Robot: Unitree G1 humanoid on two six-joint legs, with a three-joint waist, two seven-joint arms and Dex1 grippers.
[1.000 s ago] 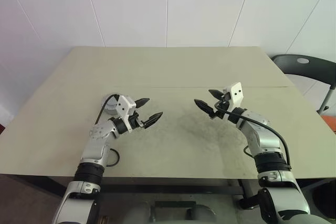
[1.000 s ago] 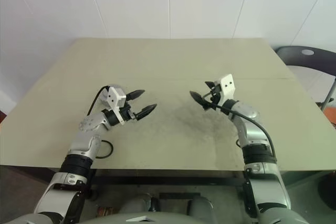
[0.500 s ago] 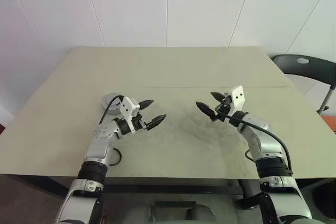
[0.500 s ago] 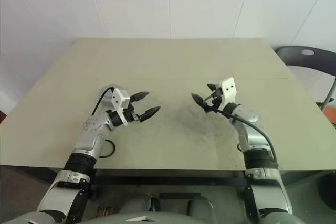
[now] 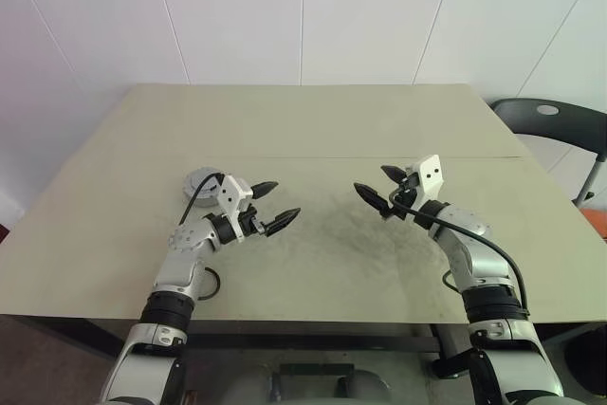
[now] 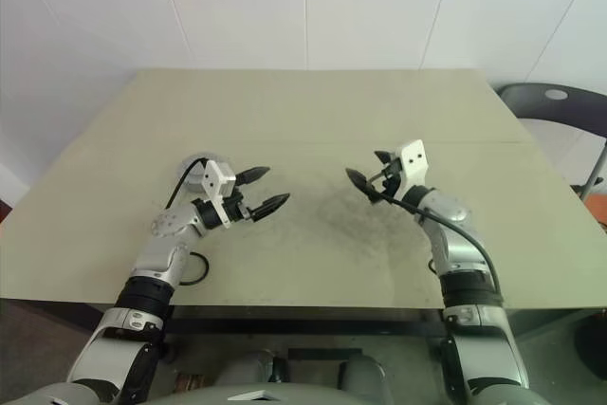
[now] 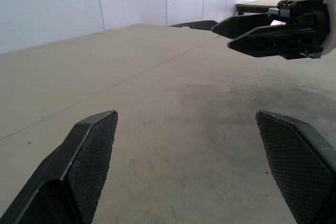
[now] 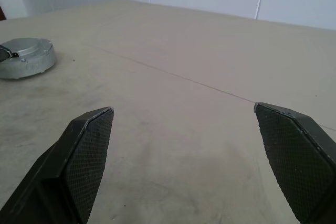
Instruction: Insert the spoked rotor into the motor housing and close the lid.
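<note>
Left gripper (image 5: 275, 204) and right gripper (image 5: 377, 187) hover spread wide and empty above the table (image 5: 313, 130). Grey lid (image 8: 25, 57) rests behind the left gripper.

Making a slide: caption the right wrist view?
Open right gripper over the table, grey disc resting beyond.

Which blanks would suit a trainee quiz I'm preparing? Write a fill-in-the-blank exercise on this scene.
1. The left gripper and the right gripper both have their jaws ____.
2. The grey metal disc lies on the table, nearer the ____ gripper.
3. Each gripper hovers over the table and holds ____.

Missing words: open; left; nothing
</note>
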